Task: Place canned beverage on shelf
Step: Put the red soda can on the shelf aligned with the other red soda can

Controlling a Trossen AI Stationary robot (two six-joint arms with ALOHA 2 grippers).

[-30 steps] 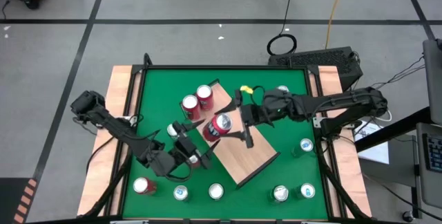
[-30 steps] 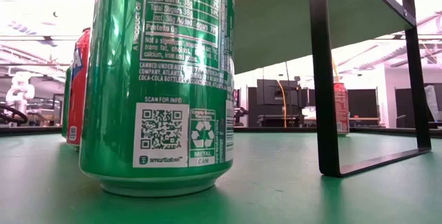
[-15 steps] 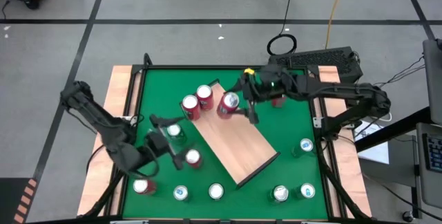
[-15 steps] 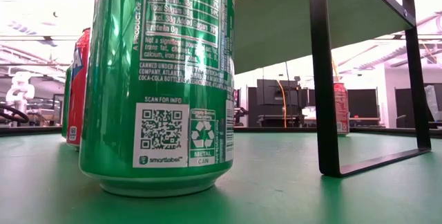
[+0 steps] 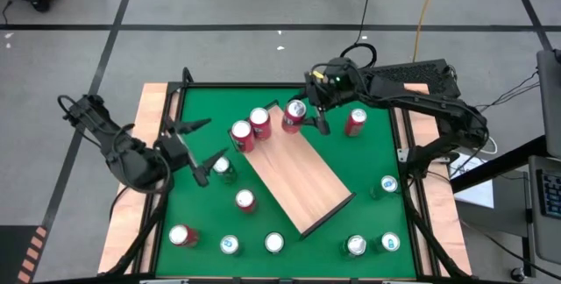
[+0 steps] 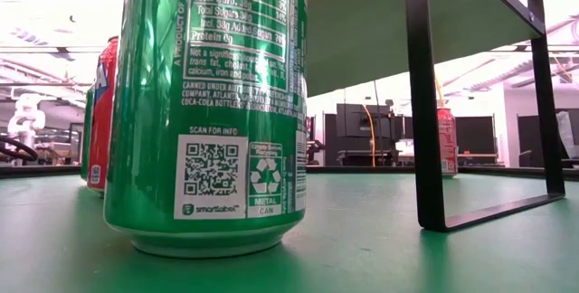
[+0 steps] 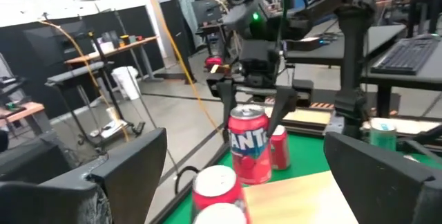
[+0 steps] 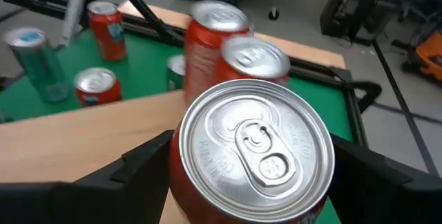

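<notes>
**Table stock: shelf, arms and cans**

1. Green table surface [image 5: 377, 144], rectangular, framed by light wood side rails.
2. Shelf [image 5: 302, 174]: flat light wood-grain board with thin dark edges on a black metal frame, standing diagonally mid-table; in the low view its underside and dark legs show.
3. Right arm, dark, reaching in from the far right; right gripper [image 5: 304, 115] at the shelf's far corner, fingers on either side of the red Fanta can [image 5: 294, 114], which is held upright just above that corner. The fingers press the can.
4. Left arm, dark, over the table's left edge; left gripper [image 5: 198, 144] with jaws wide apart, holding nothing.
5. Two red cans [image 5: 251, 126], upright, just beside the held can near the shelf's far edge.
6. Loose red can [image 5: 355, 121] on the table right of the right gripper.
7. Green can [image 6: 213, 103], close to the low camera.
8. Further cans, red and green, along the table's near edge.
</notes>
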